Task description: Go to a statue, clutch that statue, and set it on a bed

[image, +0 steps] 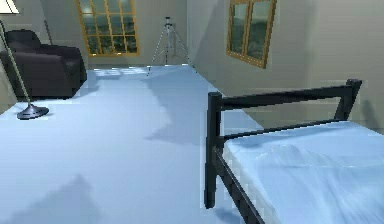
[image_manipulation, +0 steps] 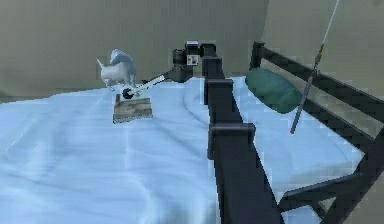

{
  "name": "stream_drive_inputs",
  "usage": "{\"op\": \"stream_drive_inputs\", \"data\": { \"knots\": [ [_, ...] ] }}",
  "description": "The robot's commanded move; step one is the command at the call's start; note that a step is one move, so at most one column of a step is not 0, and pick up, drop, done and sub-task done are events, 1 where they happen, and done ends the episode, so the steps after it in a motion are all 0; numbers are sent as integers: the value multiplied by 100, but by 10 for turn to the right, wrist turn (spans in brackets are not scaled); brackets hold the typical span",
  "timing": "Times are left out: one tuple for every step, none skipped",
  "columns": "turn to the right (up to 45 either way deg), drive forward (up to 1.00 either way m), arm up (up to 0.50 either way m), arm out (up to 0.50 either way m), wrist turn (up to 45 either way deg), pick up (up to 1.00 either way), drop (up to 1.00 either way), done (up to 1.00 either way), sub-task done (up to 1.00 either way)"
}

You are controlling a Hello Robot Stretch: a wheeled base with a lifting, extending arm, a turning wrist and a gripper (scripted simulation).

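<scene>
My arm [image_manipulation: 236,140], a dark square bar, reaches out across a bed [image_manipulation: 70,165] with a rumpled pale blue sheet and a dark wooden frame. At its far end sit the two small white marker squares [image_manipulation: 200,50], and left of them my hand [image_manipulation: 129,95], its thin fingers slanting down toward the arm side view's left. The small white animal-shaped statue [image_manipulation: 118,68] stands upright on the sheet behind a flat brownish square, near the bed's far edge. My fingertips end right at the top of that square, just below the white figure. I cannot tell whether they touch it, or whether my hand holds anything, since the statue rests on the bed just there. To the right of my arm a dark green pillow [image_manipulation: 272,88] lies against the slatted end of the frame, and a thin grey pole [image_manipulation: 315,70] leans across the picture near it. In the forward view, the bed's dark end rail stands at the lower right. Beyond it a pale blue floor [image: 120,130] runs to a dark armchair [image: 45,65], a floor lamp with a round base [image: 31,111], a light tripod [image: 168,45] and two wood-framed windows [image: 108,28].
</scene>
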Motion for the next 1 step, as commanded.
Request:
{"op": "stream_drive_inputs", "data": {
  "knots": [
    [0, 0, 0, 0, 0, 0, 100, 0, 0]
  ]
}}
